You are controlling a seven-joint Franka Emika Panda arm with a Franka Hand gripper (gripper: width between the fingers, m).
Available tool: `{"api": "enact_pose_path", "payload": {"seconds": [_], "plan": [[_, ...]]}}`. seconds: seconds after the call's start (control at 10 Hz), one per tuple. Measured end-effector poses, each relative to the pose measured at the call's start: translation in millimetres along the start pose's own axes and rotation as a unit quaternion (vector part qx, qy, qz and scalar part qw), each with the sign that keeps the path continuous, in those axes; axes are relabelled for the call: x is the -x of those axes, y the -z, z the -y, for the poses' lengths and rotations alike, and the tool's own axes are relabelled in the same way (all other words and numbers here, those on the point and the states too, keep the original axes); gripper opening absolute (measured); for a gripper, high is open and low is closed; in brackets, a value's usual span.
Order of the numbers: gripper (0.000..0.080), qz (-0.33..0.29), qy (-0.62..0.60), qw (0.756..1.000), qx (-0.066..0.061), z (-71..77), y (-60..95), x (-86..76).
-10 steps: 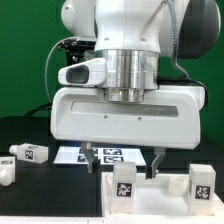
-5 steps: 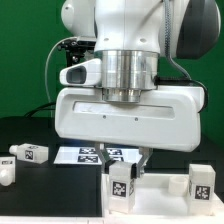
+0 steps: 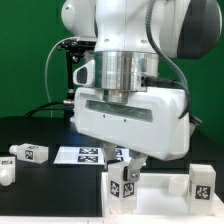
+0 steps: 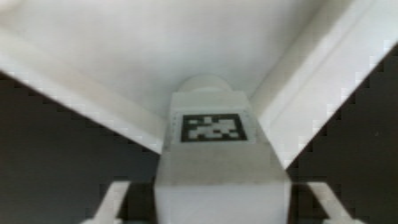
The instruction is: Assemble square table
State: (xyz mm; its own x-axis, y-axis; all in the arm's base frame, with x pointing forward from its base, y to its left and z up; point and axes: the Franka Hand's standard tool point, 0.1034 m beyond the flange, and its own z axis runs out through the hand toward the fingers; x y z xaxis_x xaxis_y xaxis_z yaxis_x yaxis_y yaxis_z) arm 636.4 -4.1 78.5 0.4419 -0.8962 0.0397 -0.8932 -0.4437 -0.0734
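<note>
early in the build: gripper (image 3: 130, 168) closed on one leg (image 3: 122, 186) held at the tabletop (image 3: 160, 197) corner, second leg (image 3: 200, 180) standing on the tabletop, third leg (image 3: 30, 152) and fourth leg (image 3: 5, 170) loose on the bench (image 3: 35, 130), apparently one attached so far.

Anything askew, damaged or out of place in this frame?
No, the leg in the claw is turned with the claw but stands upright at the tabletop, like the leg at the exterior view's right. Nothing looks damaged.

White leg (image 3: 122, 187), black-and-white tag (image 4: 215, 127)
</note>
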Motion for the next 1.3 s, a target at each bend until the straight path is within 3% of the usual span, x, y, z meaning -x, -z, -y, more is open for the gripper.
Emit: {"api": "enact_pose_path", "payload": {"seconds": [0.1,0.3,0.4,0.5,0.7,0.8,0.9,1.0,1.1,1.3], "plan": [[0.0284,0.008,-0.1,0.995,0.002,-1.1,0.0,-1.0],[0.0284,0.005,-0.287,0.958,0.001,5.1,0.7,8.0],[0.0285,-0.004,-0.339,0.941,-0.011,3.1,0.5,8.2],[0.0285,-0.005,-0.374,0.927,-0.015,2.5,0.5,8.1],[0.0286,-0.009,-0.322,0.947,-0.012,1.9,0.2,7.7],[0.0499,-0.015,-0.265,0.964,-0.008,1.7,-0.2,8.8],[0.0499,-0.02,-0.199,0.98,-0.006,2.8,0.7,9.2],[0.0617,-0.028,-0.089,0.996,-0.005,4.8,1.6,8.9],[0.064,-0.031,0.004,0.999,-0.007,7.0,1.1,10.8],[0.0648,-0.032,0.052,0.998,-0.005,6.4,0.8,9.7]]}}
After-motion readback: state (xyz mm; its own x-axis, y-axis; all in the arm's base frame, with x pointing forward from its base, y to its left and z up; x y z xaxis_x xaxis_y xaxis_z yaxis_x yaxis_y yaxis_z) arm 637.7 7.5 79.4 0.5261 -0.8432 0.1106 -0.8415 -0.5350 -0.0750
